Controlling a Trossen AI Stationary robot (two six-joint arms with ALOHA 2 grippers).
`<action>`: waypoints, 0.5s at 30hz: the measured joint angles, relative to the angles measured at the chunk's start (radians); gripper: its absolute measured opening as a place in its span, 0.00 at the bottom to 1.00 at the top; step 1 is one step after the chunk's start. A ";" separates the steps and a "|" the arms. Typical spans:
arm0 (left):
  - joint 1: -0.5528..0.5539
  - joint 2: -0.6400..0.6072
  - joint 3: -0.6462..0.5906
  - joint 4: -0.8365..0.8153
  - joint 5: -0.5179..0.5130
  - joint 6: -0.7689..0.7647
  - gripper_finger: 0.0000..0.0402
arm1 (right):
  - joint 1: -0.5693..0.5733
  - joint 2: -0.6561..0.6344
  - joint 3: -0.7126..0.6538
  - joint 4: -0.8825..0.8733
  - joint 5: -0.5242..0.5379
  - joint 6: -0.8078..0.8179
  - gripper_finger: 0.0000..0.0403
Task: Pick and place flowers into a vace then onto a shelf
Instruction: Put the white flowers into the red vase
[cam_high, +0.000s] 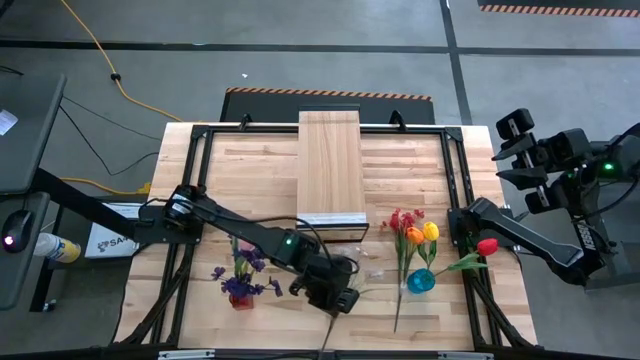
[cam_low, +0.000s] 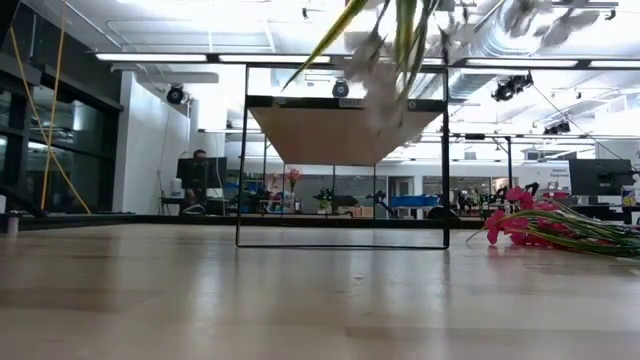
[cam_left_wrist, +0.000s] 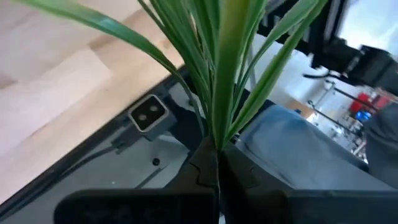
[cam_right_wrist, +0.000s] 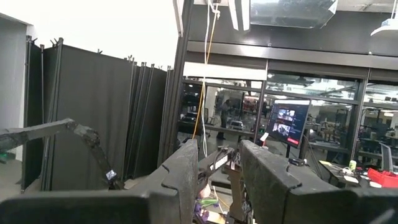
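My left gripper hangs over the table's near middle, shut on a white spray with long green leaves; in the low view the spray hangs blurred above the tabletop. A blue vase stands right of it. Beside the vase are the red spray, orange tulip and yellow tulip; I cannot tell if their stems are in it. A red tulip slants from the vase toward my right arm. My right gripper is open, level, pointing left, touching nothing. The shelf spans the far middle. My left gripper pinches the white spray's green stem between its two shut fingers, just below where the leaves fan out. The stem and leaves run on straight ahead of the fingertips. The spray is lifted clear of the table.
Purple flowers stand in a small red pot at the near left. A black frame rims the table and the shelf stands on its own thin frame. Red blossoms lie at the right in the low view. Bare wood lies between pot and vase.
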 joint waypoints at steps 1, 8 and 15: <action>0.000 0.000 0.013 0.000 0.002 0.010 0.07 | 0.000 0.000 0.000 0.000 0.000 0.000 0.28; -0.007 -0.001 0.075 -0.001 0.025 0.057 0.07 | 0.000 0.000 0.000 0.000 0.000 0.000 0.28; -0.051 -0.001 0.112 0.004 0.026 0.061 0.07 | 0.000 0.000 0.000 0.000 0.059 0.000 0.28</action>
